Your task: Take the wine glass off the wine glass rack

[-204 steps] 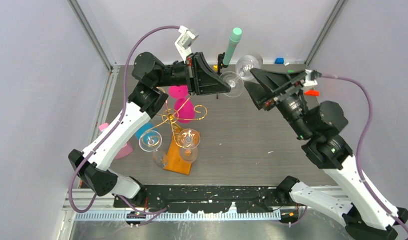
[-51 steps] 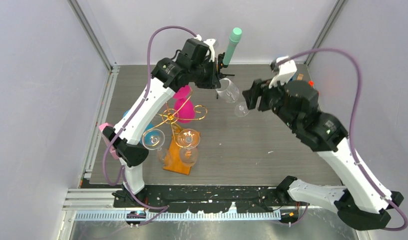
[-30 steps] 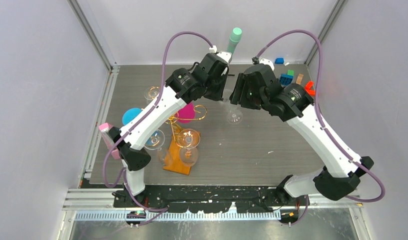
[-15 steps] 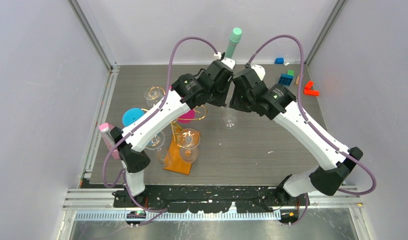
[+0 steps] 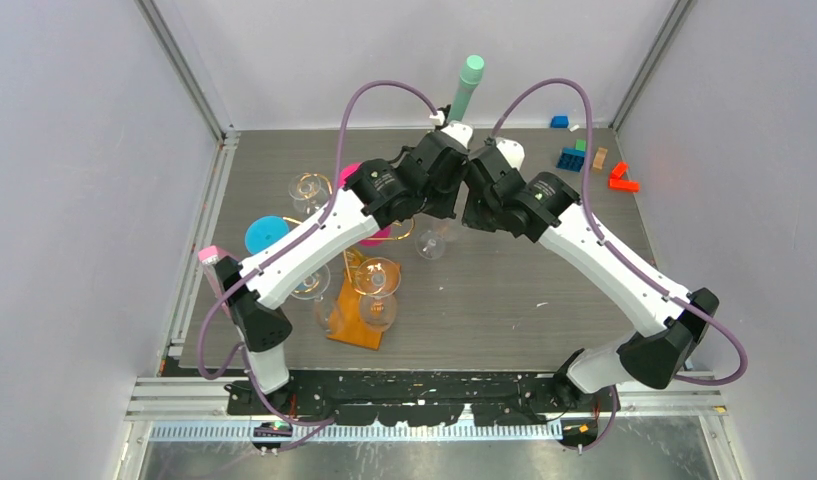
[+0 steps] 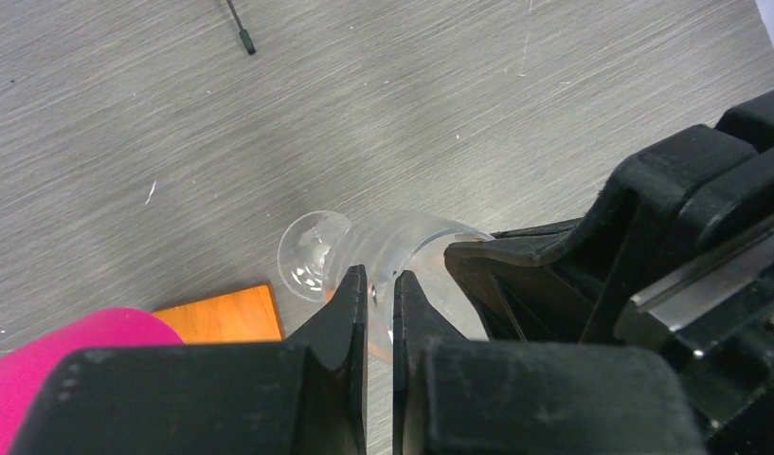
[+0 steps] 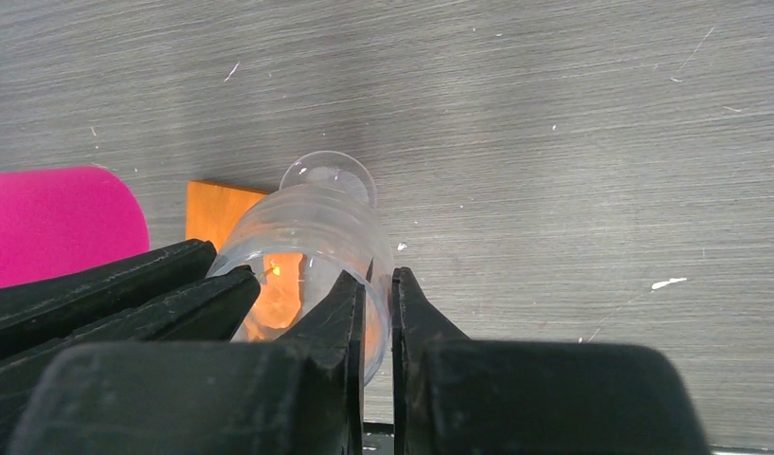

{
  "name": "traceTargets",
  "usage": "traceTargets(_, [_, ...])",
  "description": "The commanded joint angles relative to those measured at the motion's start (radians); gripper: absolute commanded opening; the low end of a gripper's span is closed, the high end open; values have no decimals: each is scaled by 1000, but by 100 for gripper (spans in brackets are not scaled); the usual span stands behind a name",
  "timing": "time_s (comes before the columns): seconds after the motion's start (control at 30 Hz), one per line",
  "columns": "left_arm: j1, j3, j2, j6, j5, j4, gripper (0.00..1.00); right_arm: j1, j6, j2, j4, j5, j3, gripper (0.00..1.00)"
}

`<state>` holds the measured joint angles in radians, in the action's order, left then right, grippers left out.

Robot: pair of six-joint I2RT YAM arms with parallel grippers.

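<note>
**Both arms on one glass, clear of the rack**

Seen from above, with 12 o'clock at the far edge, the two arms meet over the tabletop (image 5: pixel 544 270) a little toward 12 o'clock from its middle. Between their wrists hangs the wine glass (image 5: pixel 431 243), rim up and foot down. It is off the wine glass rack (image 5: pixel 356 262) and lies at about 2 o'clock from the rack's stem, near it but apart. Whether the foot touches the tabletop cannot be told.

In the left wrist view the left fingers (image 6: pixel 364 296) are almost pressed together, pinching the clear wall of the glass (image 6: pixel 402 246) at its rim. The right arm's black fingers crowd in at 3 o'clock.

In the right wrist view the right fingers (image 7: pixel 362 299) are likewise nearly together, with the rim of the glass (image 7: pixel 307 246) nipped between them.

The rack's orange base (image 5: pixel 352 322) sits at 7 o'clock from the held glass. Other clear glasses (image 5: pixel 377 277) hang on the gold curls, and a pink glass (image 5: pixel 379 232) shows under the left arm. A mint-green cylinder (image 5: pixel 470 78) stands at 12 o'clock.
</note>
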<state>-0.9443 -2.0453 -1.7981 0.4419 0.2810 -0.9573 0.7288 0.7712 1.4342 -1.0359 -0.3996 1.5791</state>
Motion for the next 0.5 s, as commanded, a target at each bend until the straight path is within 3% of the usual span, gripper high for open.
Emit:
traceTargets(0.0, [12,13,90,57,29,56,1,-7,55,-26,52,-55,-9,0])
traceTargets(0.2, [12,57,132,75,27,93,21,-7,72,-55,71,-63,-49,0])
traceTargets(0.47, [13,89,165,91,8,124,28,-8,83,-79,85,-74,-88,0])
